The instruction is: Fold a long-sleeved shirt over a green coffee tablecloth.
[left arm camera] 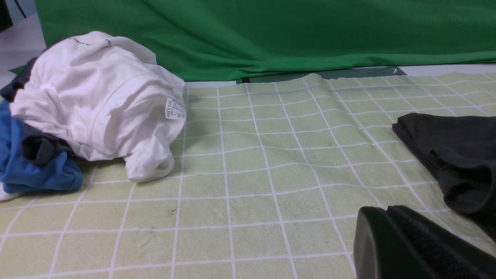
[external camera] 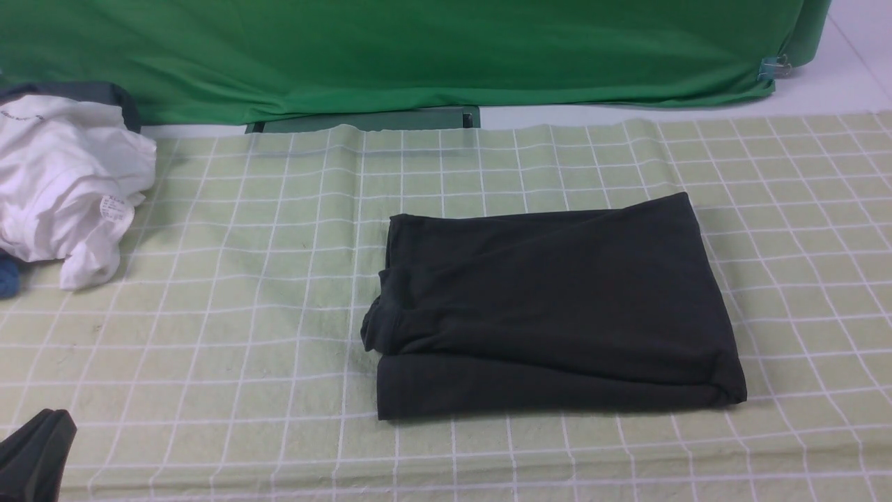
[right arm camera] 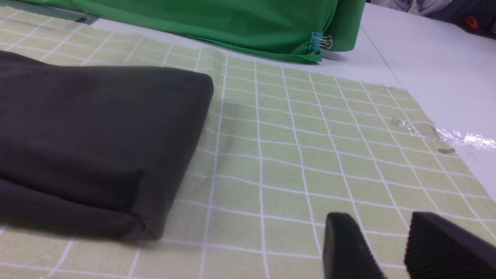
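The long-sleeved shirt [external camera: 557,307] lies folded into a compact black rectangle, flat on the green coffee tablecloth [external camera: 244,279], slightly right of the cloth's middle; a rounded bulge of fabric pokes out at its left edge, perhaps a sleeve or collar, though the dark cloth makes that hard to judge. The left gripper [left arm camera: 387,232] hangs above the tablecloth well to the left of that edge, its jaws pressed together with nothing between them. The right gripper [right arm camera: 387,248] is off the shirt's other side, fingers parted and grasping nothing. A crumpled white garment [external camera: 63,181] rests at the far left, over blue fabric [left arm camera: 35,170], and a green backdrop [external camera: 418,56] hangs behind.
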Tool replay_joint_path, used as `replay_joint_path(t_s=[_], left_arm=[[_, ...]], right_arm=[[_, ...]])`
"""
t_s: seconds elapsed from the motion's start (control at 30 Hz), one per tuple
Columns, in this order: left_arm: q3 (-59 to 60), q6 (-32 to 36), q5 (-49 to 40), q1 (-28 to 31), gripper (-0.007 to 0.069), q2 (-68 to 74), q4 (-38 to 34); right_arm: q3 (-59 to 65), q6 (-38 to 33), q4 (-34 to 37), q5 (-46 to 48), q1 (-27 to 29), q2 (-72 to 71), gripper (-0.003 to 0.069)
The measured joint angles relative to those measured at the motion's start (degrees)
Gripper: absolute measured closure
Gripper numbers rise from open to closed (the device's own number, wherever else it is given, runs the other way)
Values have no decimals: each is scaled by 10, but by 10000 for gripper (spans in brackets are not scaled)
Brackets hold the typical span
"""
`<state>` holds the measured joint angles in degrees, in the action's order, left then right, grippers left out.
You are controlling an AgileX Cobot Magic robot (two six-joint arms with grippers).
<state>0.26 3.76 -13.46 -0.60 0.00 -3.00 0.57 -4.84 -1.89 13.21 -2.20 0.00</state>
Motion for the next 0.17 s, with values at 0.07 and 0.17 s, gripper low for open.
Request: replay_joint_path(t_s=[0.07, 0.17], left_arm=[[0, 0, 0, 0, 610, 0, 0], [0, 0, 0, 0, 610, 0, 0]], right_arm=[[0, 0, 0, 0, 0, 0, 419], [0, 0, 0, 0, 0, 0, 419]])
